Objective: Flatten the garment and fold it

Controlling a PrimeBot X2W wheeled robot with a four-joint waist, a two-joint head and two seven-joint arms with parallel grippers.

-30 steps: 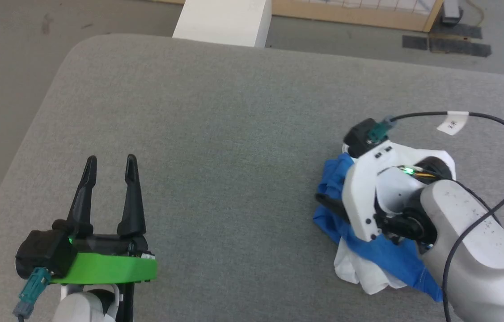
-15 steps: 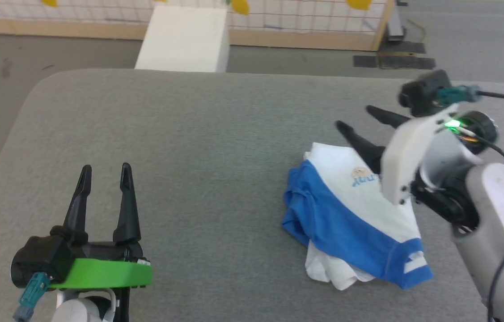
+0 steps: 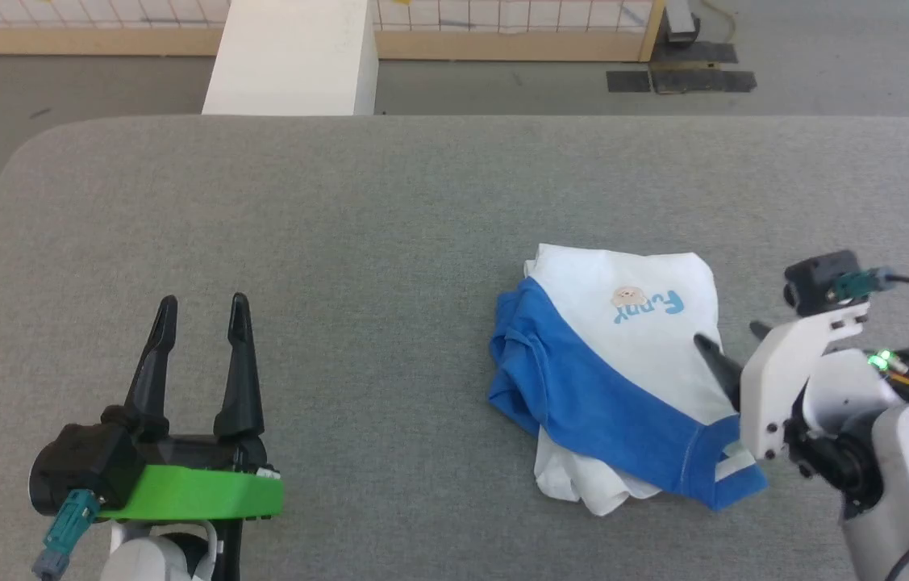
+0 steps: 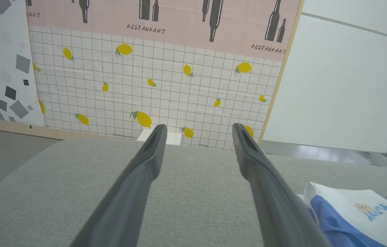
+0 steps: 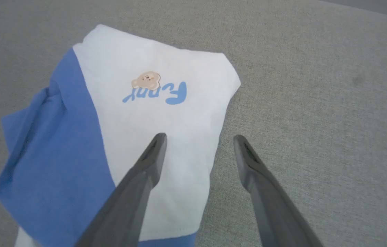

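On the grey table (image 3: pixel 341 242) the garment (image 3: pixel 623 379) lies folded in a compact bundle, white panel with blue lettering on top and a blue band across it. At the garment's right edge the right gripper (image 3: pixel 728 333) hovers, fingers spread and empty; well left of the garment sits the left gripper (image 3: pixel 203 300), fingers also spread

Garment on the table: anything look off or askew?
Yes. The garment is a folded bundle but untidy: blue fabric bunches at its left side, white layers poke out beneath at the near edge, and it sits skewed to the table edges. The right gripper hovers open at its right edge.
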